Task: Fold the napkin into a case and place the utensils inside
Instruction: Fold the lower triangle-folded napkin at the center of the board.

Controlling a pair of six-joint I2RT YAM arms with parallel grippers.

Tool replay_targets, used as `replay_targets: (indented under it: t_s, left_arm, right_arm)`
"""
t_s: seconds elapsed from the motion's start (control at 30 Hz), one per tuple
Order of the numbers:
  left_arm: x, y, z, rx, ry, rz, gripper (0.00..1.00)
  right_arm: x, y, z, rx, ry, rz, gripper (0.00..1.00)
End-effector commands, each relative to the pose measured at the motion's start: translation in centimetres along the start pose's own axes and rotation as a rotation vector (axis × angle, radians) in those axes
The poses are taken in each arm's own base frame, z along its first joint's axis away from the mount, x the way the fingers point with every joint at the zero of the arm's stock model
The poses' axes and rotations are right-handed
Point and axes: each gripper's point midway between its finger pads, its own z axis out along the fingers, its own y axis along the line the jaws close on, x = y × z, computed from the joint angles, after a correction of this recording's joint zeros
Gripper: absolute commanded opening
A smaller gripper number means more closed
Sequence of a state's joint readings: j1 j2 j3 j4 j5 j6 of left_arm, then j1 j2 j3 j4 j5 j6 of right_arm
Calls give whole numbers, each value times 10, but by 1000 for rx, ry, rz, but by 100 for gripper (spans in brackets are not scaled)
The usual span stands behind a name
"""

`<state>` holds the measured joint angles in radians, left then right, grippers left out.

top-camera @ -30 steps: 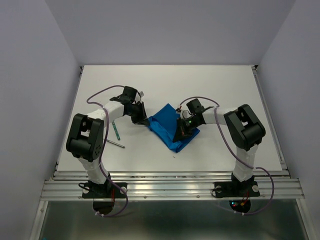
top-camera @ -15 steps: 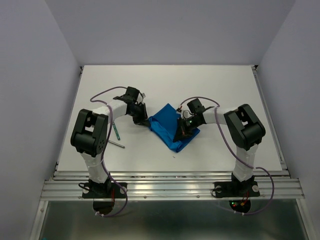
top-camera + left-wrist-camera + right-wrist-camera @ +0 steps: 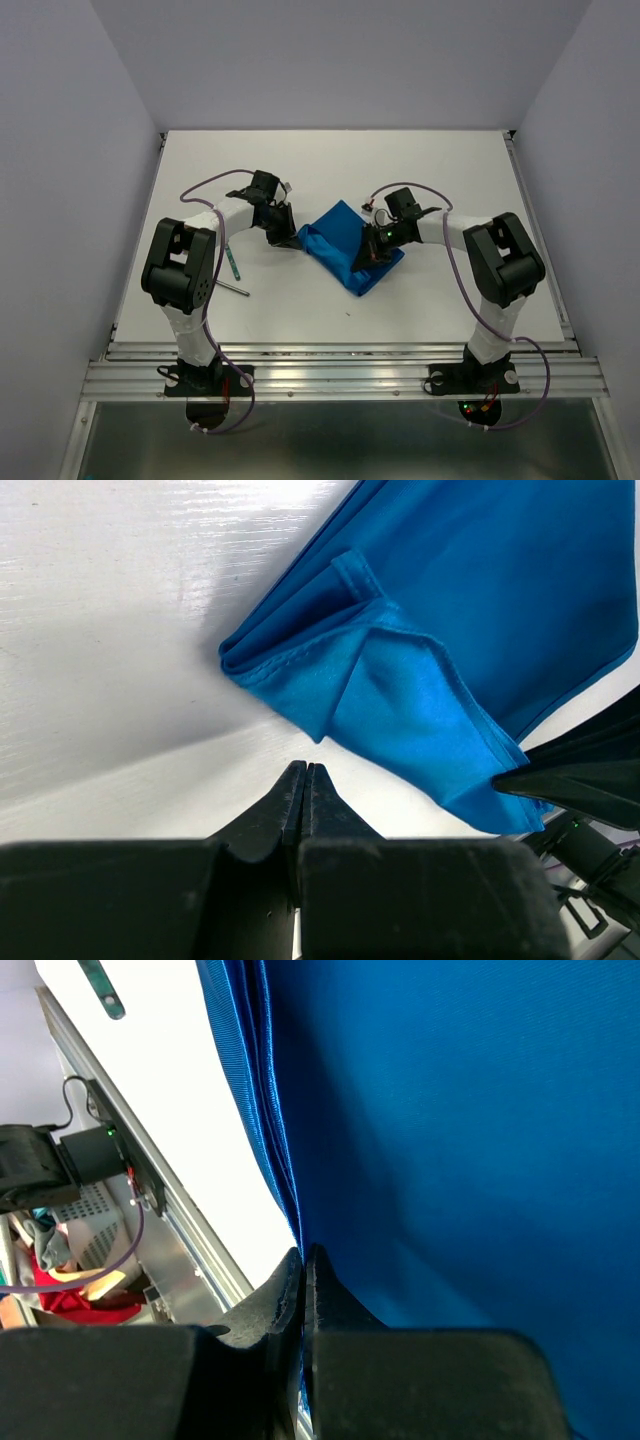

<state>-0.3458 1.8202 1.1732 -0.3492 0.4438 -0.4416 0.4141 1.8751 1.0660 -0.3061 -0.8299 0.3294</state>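
Note:
The bright blue napkin [image 3: 345, 245] lies folded in layers at the table's middle, its left corner [image 3: 320, 730] just ahead of my left gripper [image 3: 305, 770]. That gripper [image 3: 286, 233] is shut with nothing between its fingers, tips resting on the table. My right gripper [image 3: 372, 250] is over the napkin's right side, shut on the napkin's layered edge [image 3: 285, 1170]; blue cloth [image 3: 450, 1110] fills its view. The two utensils lie left of the napkin: a teal-handled one [image 3: 233, 260], also in the right wrist view [image 3: 100, 985], and a slim grey metal one [image 3: 235, 288].
The white table [image 3: 420, 170] is walled on the left, back and right. An aluminium rail [image 3: 340, 375] runs along the near edge, where both arm bases stand. Cables loop from both arms.
The right gripper has moved a little up and to the right, dragging the napkin with it. The left arm's elbow shifted; its gripper stayed by the napkin's left corner.

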Motion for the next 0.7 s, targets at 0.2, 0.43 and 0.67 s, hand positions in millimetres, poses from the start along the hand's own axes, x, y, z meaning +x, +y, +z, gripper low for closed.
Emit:
replay_targets:
  t_s: [0.2,0.43,0.67]
  left_arm:
    - [-16,-20,-9,34,-38,54,6]
    - [-25,-26,-4,39,-39,60,6]
    - [-31,-24,9,24,-26,64,6]
  right_arm:
    - [-17,-2,-4,-6,-35,-27,1]
    - [-19,-9,0,-16,-19,-7,1]
    - [-16,-17,2,-13,-12,11,1]
